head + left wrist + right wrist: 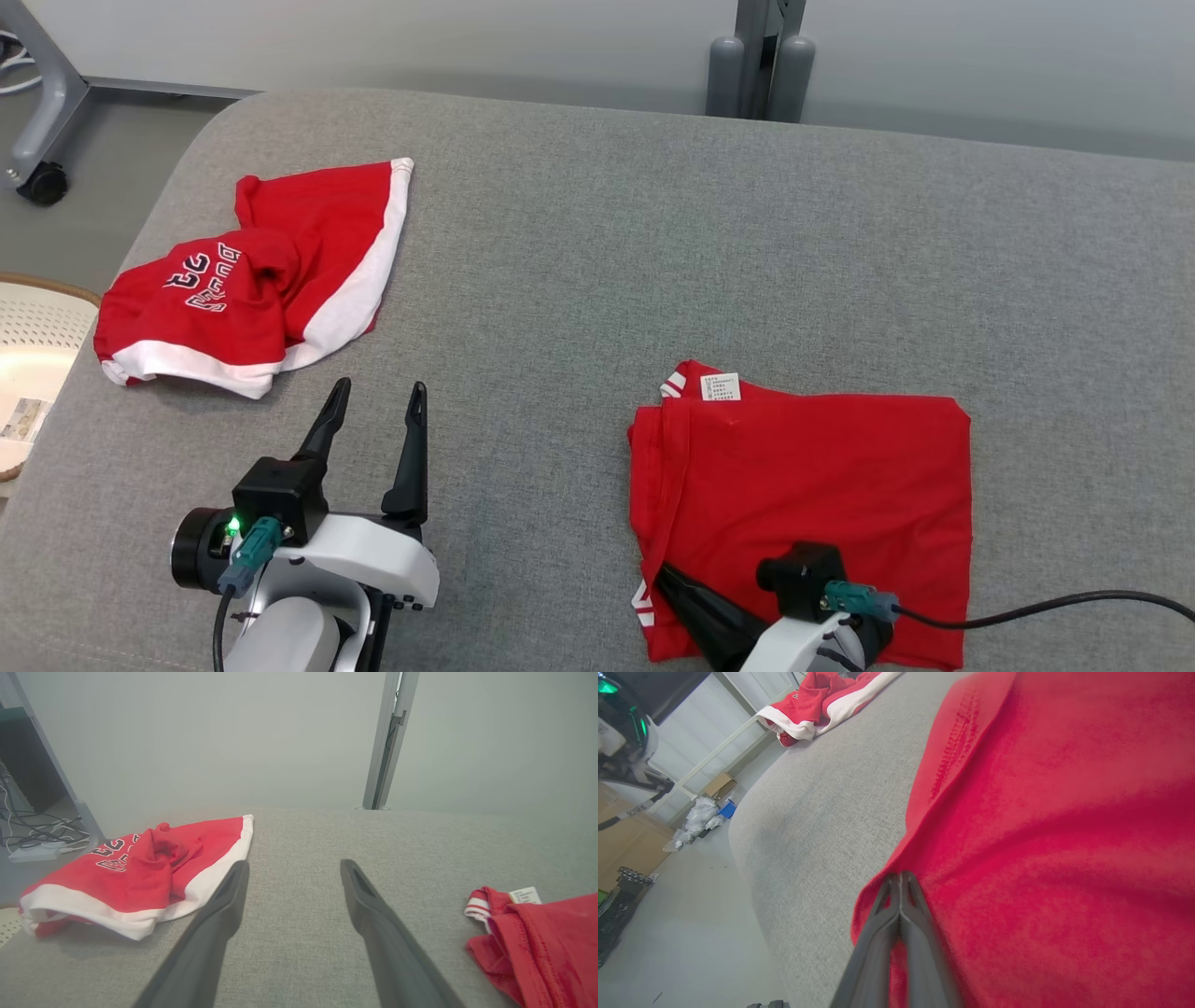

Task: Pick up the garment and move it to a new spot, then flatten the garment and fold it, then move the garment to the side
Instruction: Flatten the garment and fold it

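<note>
a: a wide grey upholstered surface (597,233) stretches ahead, with a pale wall and a grey post (761,65) behind its far edge. what lies on it?

b: two pieces of clothing, well apart. the folded red garment (822,485) lies flat at the near right, roughly a rectangle, with a white label (720,386) at its far left corner. a crumpled red and white garment (271,271) with dark lettering sits at the far left.

a: and the right gripper (661,571)?

b: it's low over the folded red garment's near left part, pointing toward the robot's left. in the right wrist view its two fingers (920,942) are pressed together, tips right at the cloth's edge where red meets grey. i can't tell whether any fabric is caught between them.

a: the left gripper (379,385)?

b: spread wide and holding nothing, above bare grey fabric between the two garments, nearer the crumpled one. its wrist view shows both fingers (222,914) apart with the surface between them.

a: anything else?

b: a black cable (1027,611) runs off to the right from the right wrist, and a pale basket (42,322) sits beyond the surface's left edge.
</note>
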`<state>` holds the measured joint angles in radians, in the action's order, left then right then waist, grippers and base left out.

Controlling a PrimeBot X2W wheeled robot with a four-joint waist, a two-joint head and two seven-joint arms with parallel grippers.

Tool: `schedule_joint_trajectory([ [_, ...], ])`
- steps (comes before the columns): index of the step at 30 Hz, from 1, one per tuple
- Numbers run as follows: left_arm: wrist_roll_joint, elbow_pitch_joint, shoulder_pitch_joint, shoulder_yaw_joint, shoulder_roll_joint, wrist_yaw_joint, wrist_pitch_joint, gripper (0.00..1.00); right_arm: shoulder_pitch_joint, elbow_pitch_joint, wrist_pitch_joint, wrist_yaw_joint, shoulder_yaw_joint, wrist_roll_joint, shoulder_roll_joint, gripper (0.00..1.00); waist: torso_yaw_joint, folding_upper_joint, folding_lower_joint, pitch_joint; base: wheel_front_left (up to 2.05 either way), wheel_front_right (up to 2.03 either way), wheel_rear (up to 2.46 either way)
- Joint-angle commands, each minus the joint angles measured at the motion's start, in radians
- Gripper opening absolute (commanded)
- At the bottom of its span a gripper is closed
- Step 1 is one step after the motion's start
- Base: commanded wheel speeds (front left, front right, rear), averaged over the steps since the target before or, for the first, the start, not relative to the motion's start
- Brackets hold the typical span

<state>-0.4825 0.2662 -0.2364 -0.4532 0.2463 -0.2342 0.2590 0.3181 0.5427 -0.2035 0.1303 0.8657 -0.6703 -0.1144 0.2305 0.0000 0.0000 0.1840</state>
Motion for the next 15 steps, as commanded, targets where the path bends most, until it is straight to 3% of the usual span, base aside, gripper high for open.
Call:
schedule_joint_trajectory([
  [1, 0.006, 0.002, -0.013, 0.005, 0.002, 0.003, 0.004, 1.0, 0.015, 0.01, -0.018, 0.001, 0.014, -0.017, -0.006, 0.0, -0.004, 0.0, 0.0, 0.001, 0.0, 0.0, 0.0],
  [8, 0.007, 0.0, -0.004, 0.017, 0.011, -0.001, 0.005, 1.0, 0.041, -0.053, -0.055, 0.0, -0.063, -0.008, -0.046, 0.0, -0.036, 0.0, 0.0, -0.002, 0.0, 0.0, 0.0],
  [15, 0.005, -0.013, 0.008, 0.028, 0.023, -0.012, 0.006, 1.0, -0.013, -0.169, -0.06, 0.0, -0.269, 0.08, -0.093, 0.0, -0.093, 0.0, 0.0, -0.022, 0.0, 0.0, 0.0],
])
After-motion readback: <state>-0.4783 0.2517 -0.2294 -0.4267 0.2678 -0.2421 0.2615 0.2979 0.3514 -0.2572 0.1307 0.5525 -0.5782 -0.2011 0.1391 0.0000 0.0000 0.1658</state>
